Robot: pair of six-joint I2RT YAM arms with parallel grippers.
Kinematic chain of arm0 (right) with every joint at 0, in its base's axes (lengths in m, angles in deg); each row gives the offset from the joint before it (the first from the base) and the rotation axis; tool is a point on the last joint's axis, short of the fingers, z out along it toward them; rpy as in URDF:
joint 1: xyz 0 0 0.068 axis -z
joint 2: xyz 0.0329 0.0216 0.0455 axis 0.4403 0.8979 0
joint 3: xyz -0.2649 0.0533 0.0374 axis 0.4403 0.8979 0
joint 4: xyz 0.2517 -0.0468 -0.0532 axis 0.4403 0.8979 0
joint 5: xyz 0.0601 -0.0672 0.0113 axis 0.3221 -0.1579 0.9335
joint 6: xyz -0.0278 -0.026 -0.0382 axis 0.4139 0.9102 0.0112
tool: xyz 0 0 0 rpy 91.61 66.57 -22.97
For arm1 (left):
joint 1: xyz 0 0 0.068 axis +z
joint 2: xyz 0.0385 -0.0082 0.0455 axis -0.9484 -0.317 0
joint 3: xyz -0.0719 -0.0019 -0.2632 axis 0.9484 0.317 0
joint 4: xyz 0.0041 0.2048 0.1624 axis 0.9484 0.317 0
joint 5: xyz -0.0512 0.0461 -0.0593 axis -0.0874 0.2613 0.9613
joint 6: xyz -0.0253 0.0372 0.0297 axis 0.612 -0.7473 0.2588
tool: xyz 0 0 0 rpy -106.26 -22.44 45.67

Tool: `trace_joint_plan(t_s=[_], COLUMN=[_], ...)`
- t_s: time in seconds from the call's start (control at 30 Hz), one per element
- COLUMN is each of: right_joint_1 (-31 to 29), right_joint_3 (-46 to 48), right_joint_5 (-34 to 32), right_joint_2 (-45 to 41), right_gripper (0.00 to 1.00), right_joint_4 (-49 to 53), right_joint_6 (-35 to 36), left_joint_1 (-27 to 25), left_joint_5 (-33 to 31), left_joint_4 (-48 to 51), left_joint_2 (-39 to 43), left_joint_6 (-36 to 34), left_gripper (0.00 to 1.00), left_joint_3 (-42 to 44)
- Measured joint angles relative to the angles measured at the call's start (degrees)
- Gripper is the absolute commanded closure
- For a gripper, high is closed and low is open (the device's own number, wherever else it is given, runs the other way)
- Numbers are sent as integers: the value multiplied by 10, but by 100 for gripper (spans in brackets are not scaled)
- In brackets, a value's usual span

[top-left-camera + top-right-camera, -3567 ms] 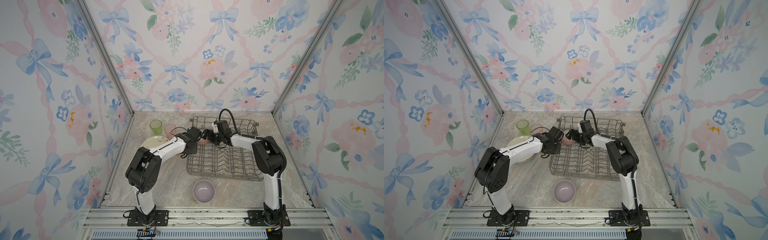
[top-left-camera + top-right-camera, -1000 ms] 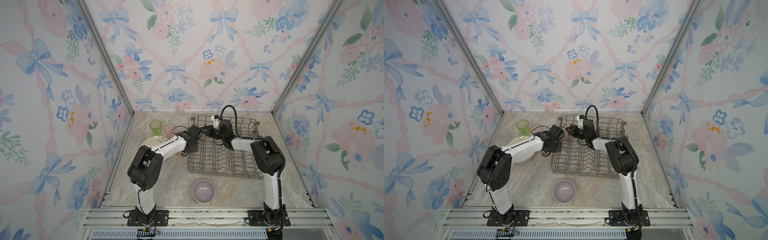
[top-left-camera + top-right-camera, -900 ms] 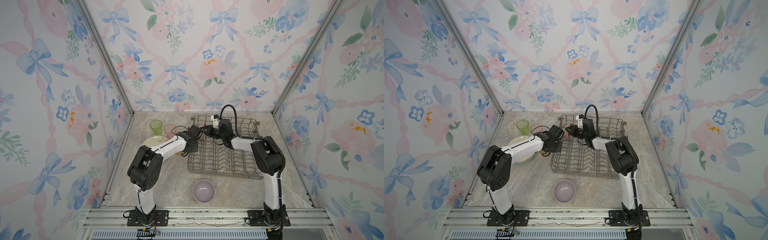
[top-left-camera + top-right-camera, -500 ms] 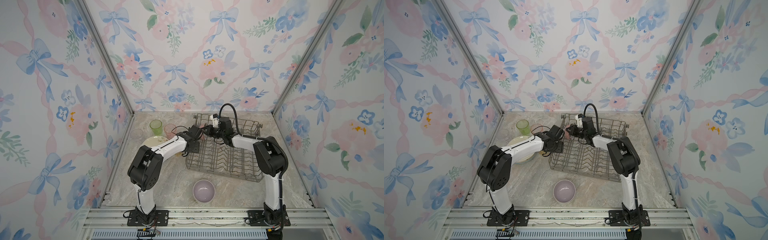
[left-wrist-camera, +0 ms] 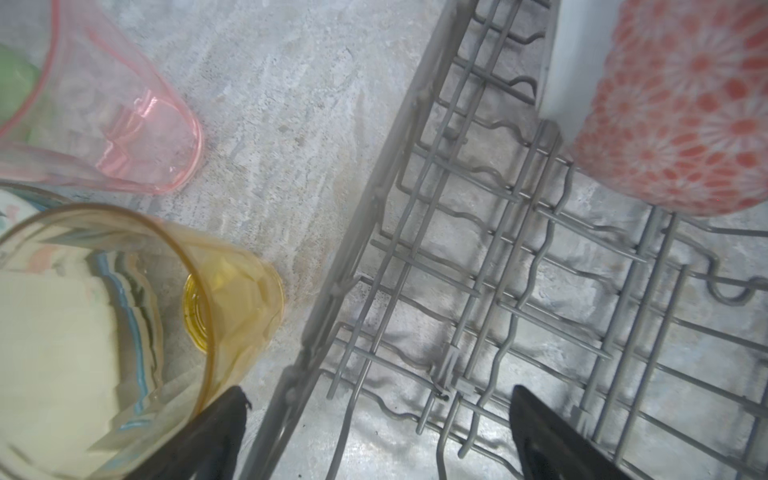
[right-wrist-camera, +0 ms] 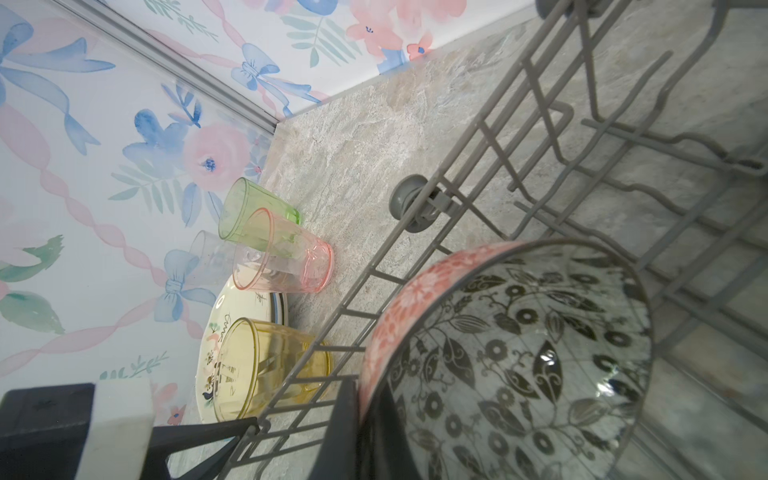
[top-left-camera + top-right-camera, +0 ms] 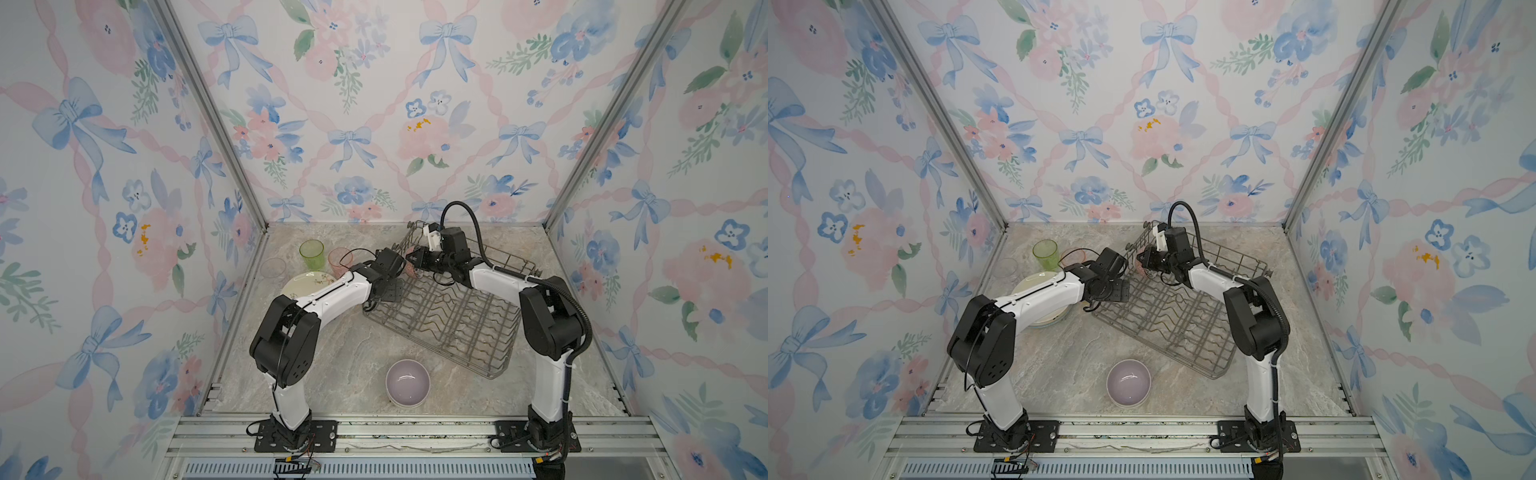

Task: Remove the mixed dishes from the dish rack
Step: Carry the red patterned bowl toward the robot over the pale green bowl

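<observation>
Now your right gripper (image 6: 360,417) pinches the pink patterned bowl (image 6: 519,361) by its rim inside a corner of the dish rack (image 7: 451,318), while your left gripper (image 5: 374,399) hangs spread wide astride its side wall.

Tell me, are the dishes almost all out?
Nearly. Out on the table: the green tumbler, pink tumbler, clear tumbler, yellow tumbler, stacked plates and lilac bowl. In hand: the right gripper pinches the pink floral bowl inside the dish rack. Remaining: lifting it out; the left gripper is open.
</observation>
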Motion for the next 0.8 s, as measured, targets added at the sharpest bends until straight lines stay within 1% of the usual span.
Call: trace_joint_plan(t_s=[0.3,0.47,0.8], right_joint_1=[0,1,4], right_joint_3=[0,0,0], right_joint_5=[-8,-17,-33], right_joint_2=[-17,-26,-84], right_gripper=[100,100,100], right_joint_4=[25,50,82], right_joint_6=[22,37,61], left_joint_1=[-6,-11,-18], left_joint_5=[-4,-6,-10], left_joint_4=[0,0,0], left_joint_2=[3,18,53], left_joint_6=[0,0,1], left_gripper=[2,2,2], left_joint_3=[0,0,0])
